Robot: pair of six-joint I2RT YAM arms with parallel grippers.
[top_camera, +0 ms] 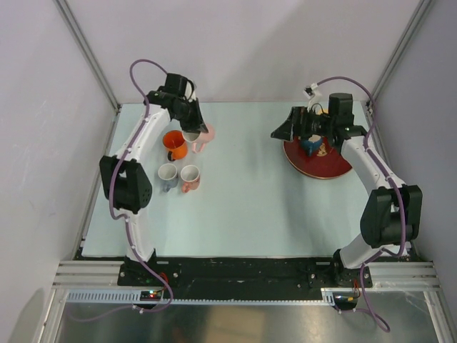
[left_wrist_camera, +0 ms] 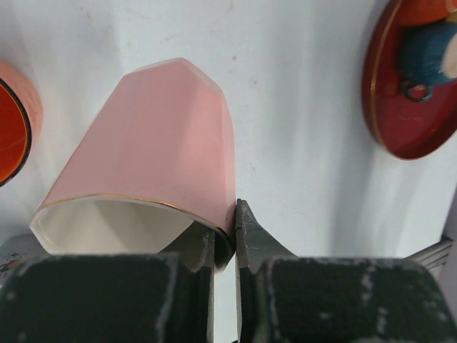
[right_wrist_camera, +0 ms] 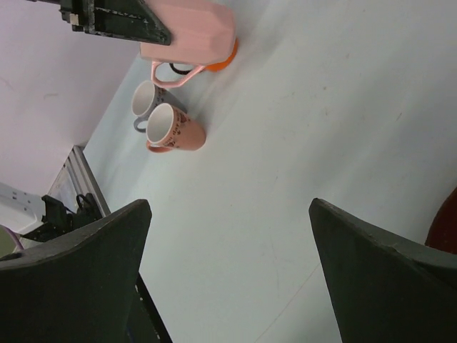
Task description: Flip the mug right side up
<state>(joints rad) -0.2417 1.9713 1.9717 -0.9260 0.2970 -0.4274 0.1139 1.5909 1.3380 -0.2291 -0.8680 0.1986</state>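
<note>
The left gripper [left_wrist_camera: 227,227] is pinching the rim of the pink mug [left_wrist_camera: 157,150], one finger inside the mouth and one outside, its jaws narrowed onto the wall. It is holding the mug over the far-left part of the pale table [top_camera: 250,207], which is sitting inside plain light walls with metal posts at the corners.

An orange mug [top_camera: 174,143] is standing just beside the held mug. Nearer the arm bases, a grey mug [top_camera: 167,176] and a salmon mug [top_camera: 190,177] are sitting side by side, showing white insides. Well apart on the right, a red plate [top_camera: 337,170] is carrying a blue object [top_camera: 311,146] and other small items too unclear to name. The right gripper [right_wrist_camera: 228,275] is hanging by the plate's left edge, spread wide and holding nothing.

The pink mug is lying with its long axis roughly level, its mouth facing the left gripper, its base pointing towards the plate and its handle hanging down.
</note>
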